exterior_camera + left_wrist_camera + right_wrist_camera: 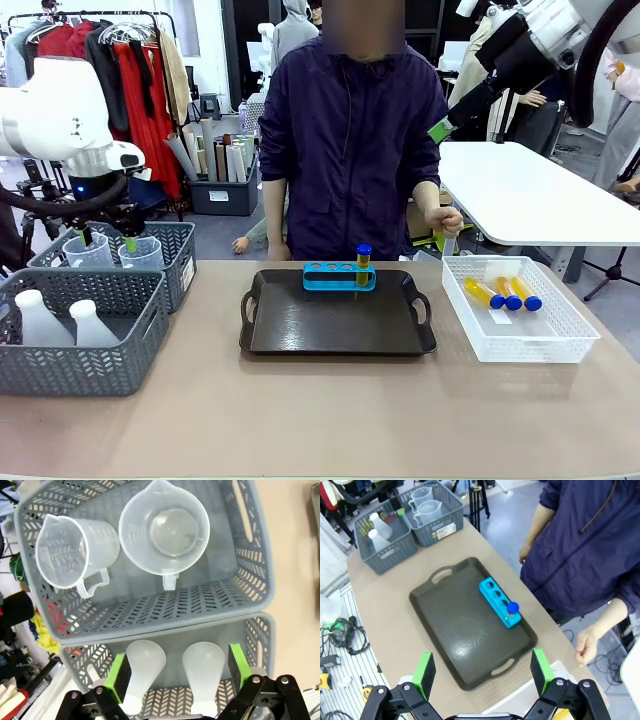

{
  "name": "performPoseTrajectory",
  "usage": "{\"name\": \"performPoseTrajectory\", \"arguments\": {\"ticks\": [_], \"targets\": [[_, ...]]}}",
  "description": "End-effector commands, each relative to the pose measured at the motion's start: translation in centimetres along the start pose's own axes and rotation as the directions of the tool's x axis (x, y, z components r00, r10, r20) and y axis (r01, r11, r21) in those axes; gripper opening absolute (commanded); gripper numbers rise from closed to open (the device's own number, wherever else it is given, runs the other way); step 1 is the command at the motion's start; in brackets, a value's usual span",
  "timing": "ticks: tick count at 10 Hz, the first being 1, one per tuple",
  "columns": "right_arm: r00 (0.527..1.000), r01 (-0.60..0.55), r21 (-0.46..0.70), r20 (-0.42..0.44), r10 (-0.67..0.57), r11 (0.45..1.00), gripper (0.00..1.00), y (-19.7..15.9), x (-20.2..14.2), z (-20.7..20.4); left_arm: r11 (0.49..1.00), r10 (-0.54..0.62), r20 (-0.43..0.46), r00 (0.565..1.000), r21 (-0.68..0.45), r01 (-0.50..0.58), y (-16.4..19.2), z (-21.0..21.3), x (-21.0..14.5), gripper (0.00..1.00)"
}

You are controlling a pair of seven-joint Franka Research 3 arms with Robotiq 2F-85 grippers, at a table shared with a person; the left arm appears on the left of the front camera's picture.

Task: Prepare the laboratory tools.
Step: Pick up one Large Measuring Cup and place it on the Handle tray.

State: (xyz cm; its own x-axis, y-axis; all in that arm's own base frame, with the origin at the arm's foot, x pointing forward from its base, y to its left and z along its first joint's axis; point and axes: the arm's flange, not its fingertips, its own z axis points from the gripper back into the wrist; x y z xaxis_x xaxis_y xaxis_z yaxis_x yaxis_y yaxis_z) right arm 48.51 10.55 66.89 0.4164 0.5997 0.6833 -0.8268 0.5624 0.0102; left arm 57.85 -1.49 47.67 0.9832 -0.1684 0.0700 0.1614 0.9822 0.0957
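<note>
Hovering, left jaws wide apart and empty, over the far-left grey basket point(256, 570) on the counter point(300, 430), eyeing a clear plastic jug point(164, 527) upright inside: likely light, stiff, slick-walled, so best pinched across its rim near the handle; right jaws also apart, high above.

Two jugs point(164, 527), two flasks point(202, 672), four tubes point(510, 293), one rack point(335, 277), one tray point(330, 325), three baskets point(85, 370).
</note>
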Motion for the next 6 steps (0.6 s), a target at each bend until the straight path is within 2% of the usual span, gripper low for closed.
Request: {"name": "performPoseTrajectory", "arguments": {"ticks": [1, 5, 6], "targets": [[1.0, -0.001, 0.001, 0.003, 0.001, 1.0, 1.0, 0.0, 0.0, 0.1, 0.998, 0.052, -0.017, 0.998, 0.026, -0.052, -0.3, -2.2, 1.9, 1.0], [1.0, -0.001, 0.001, 0.003, 0.001, 1.0, 1.0, 0.0, 0.0, 0.1, 0.997, 0.049, 0.083, 0.995, 0.059, -0.054, -0.2, -5.4, 4.8, 1.0], [1.0, -0.001, 0.001, 0.003, 0.001, 1.0, 1.0, 0.0, 0.0, 0.1, 0.996, 0.054, 0.072, 0.996, 0.067, -0.059, -0.2, -6.0, 5.1, 1.0]]}}
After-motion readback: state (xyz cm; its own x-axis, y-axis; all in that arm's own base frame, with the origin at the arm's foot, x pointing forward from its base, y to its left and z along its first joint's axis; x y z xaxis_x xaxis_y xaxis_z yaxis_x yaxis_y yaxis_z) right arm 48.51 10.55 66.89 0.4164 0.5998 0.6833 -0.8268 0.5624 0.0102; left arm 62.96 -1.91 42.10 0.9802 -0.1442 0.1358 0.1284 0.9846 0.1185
